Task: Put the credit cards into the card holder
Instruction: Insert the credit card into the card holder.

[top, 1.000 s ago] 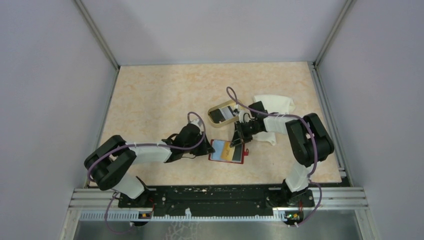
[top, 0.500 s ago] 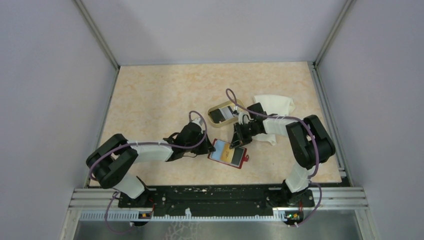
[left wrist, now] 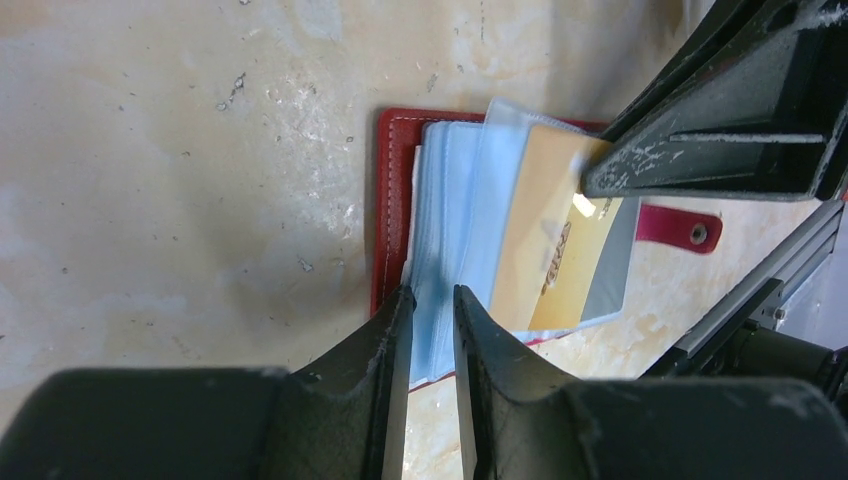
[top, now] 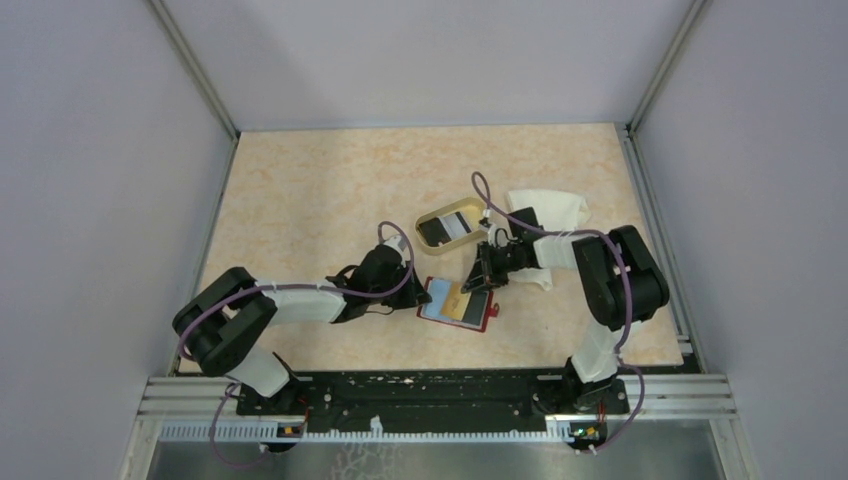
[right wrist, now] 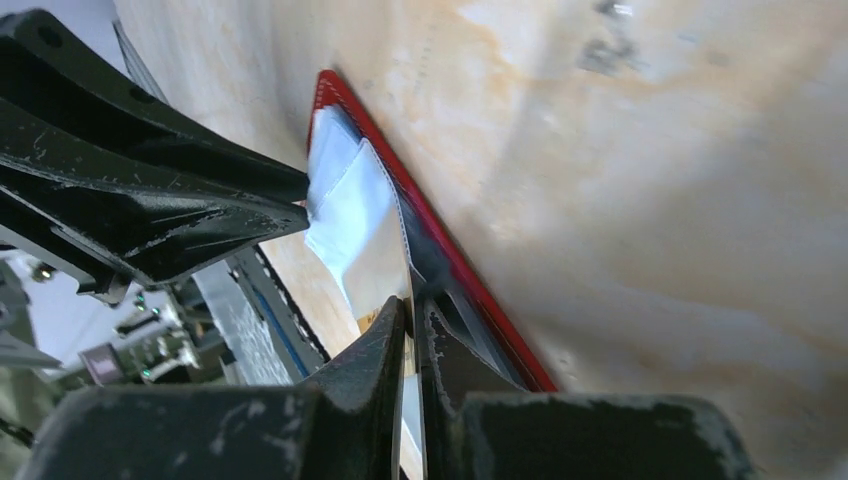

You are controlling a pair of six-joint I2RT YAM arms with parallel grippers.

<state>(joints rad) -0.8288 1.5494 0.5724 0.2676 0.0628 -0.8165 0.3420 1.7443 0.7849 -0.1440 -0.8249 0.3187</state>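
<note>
The red card holder [top: 481, 313] lies open on the table between the two grippers, its clear bluish sleeves [left wrist: 455, 210] fanned up. My left gripper [left wrist: 430, 292] is shut on the near edge of those sleeves; in the top view it [top: 415, 297] sits at the holder's left side. My right gripper [top: 480, 284] is shut on a yellow credit card [left wrist: 550, 240], whose lower end lies among the sleeves. The right wrist view shows the right gripper [right wrist: 412, 305] pinching the card edge-on beside the holder's red rim [right wrist: 470, 290]. More credit cards, one black [top: 433, 231], lie in the tan oval tray [top: 447, 210].
A white cloth [top: 548, 212] lies behind the right wrist, next to the tray. The holder's red snap tab [left wrist: 680, 228] sticks out to the right. Grey walls and metal rails enclose the table.
The right wrist has shifted a little to the right with the yellow card. The card holder turned slightly and settled back. The left gripper has stayed on the holder.
</note>
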